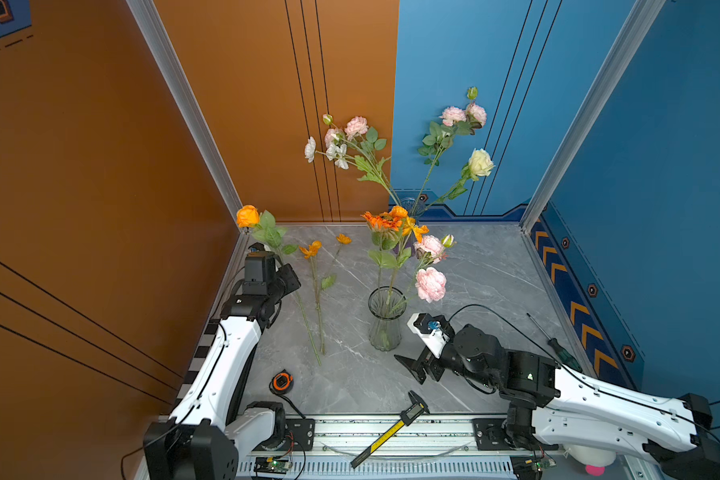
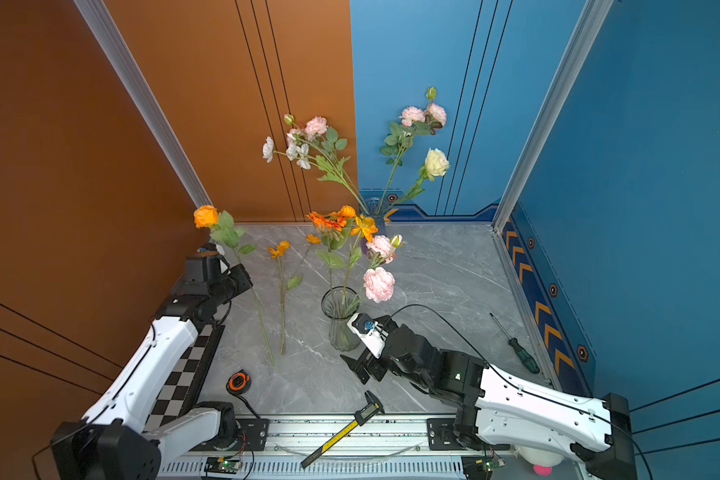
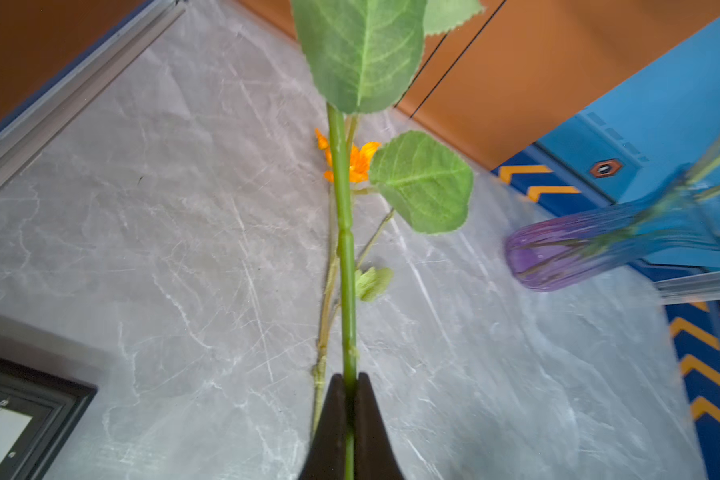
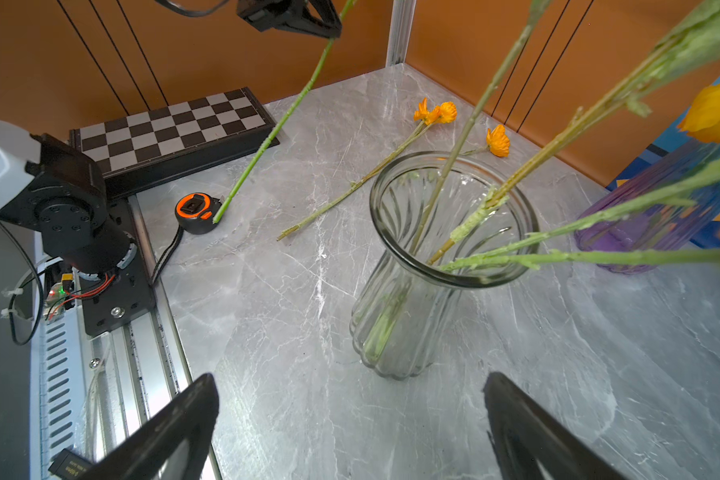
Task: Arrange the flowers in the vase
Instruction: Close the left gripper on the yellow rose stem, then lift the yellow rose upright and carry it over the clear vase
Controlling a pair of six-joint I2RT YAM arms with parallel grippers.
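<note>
The left gripper (image 3: 352, 376) is clamped on the stem of the orange rose (image 1: 248, 216), left of the clear vase (image 1: 386, 320); grasp made, the next move needs its cut end swung over that rim; the right gripper (image 4: 350, 376) gapes empty.

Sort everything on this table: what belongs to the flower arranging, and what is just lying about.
For the job:
- orange rose, held in the left fingers
- loose orange flowers
- clear vase with a mixed bunch
- purple vase with a pale bunch

Lying about:
- tape measure
- caliper
- screwdriver
- chessboard
</note>
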